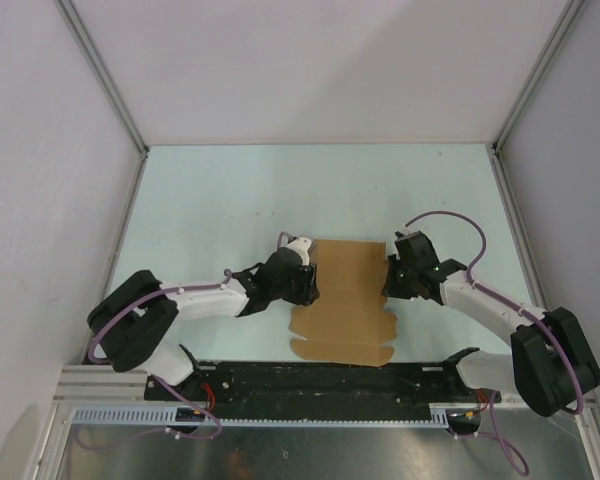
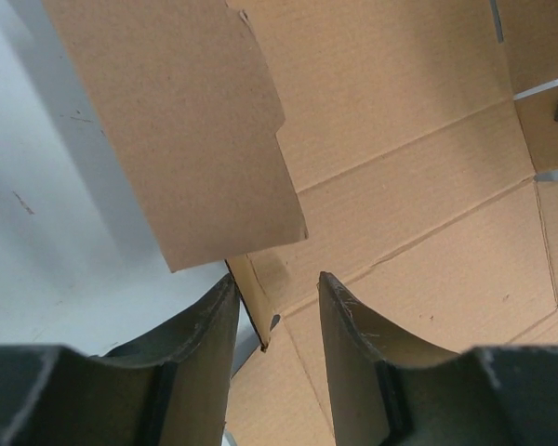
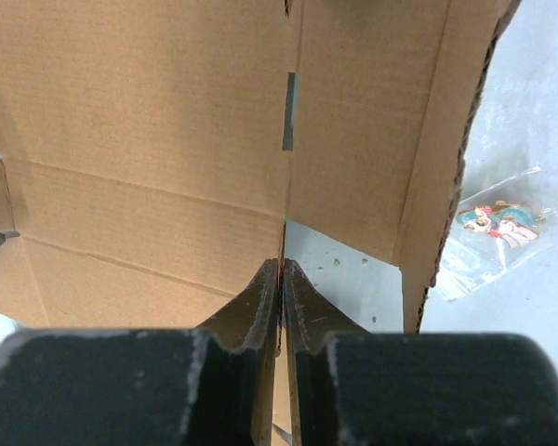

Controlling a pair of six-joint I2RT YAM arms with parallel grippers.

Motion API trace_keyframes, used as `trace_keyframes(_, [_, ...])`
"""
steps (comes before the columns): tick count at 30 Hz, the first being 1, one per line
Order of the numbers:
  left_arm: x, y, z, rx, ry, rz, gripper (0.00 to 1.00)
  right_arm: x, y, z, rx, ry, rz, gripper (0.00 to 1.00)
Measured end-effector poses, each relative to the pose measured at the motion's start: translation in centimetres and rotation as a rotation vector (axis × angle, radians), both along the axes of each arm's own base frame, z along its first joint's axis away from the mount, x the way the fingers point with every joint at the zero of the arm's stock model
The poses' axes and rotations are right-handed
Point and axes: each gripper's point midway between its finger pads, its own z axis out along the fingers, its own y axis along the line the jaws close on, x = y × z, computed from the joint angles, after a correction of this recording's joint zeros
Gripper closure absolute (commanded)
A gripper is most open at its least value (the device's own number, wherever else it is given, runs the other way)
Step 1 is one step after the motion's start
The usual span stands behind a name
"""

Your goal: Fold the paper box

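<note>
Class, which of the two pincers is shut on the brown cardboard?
The right pincer: its fingers are pressed together on a thin edge of the paper box. The left pincer has its fingers apart, a flap edge in the gap.

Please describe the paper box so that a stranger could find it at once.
On the pale table, look between the left gripper and the right gripper. The paper box lies there: a brown cardboard sheet with creases and tabs, the only brown thing there.
</note>
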Motion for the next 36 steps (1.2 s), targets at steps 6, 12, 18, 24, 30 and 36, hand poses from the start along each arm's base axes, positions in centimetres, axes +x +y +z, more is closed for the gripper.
trace_keyframes(6, [-0.4, -0.5, -0.2, -0.015, 0.020, -0.024, 0.57, -0.1, 0.2, -0.1, -0.001, 0.002, 0.008, 0.91])
trace_keyframes(12, [-0.5, -0.9, 0.2, -0.032, 0.024, -0.040, 0.54, -0.1, 0.3, -0.3, -0.006, 0.003, 0.012, 0.91])
trace_keyframes(18, [-0.6, -1.2, 0.7, -0.053, 0.022, -0.047, 0.54, 0.0, 0.3, -0.2, -0.007, 0.000, 0.010, 0.91])
trace_keyframes(24, [-1.0, -1.8, 0.9, -0.063, 0.026, -0.065, 0.54, -0.1, 0.4, -0.3, -0.007, 0.001, 0.014, 0.91])
trace_keyframes(30, [-1.1, -2.8, 0.9, -0.071, 0.026, -0.078, 0.54, -0.1, 0.4, -0.3, -0.008, 0.000, 0.015, 0.91])
trace_keyframes(36, [-1.2, -3.0, 0.2, -0.063, 0.036, -0.084, 0.54, -0.1, 0.4, -0.3, -0.010, -0.001, 0.014, 0.91])
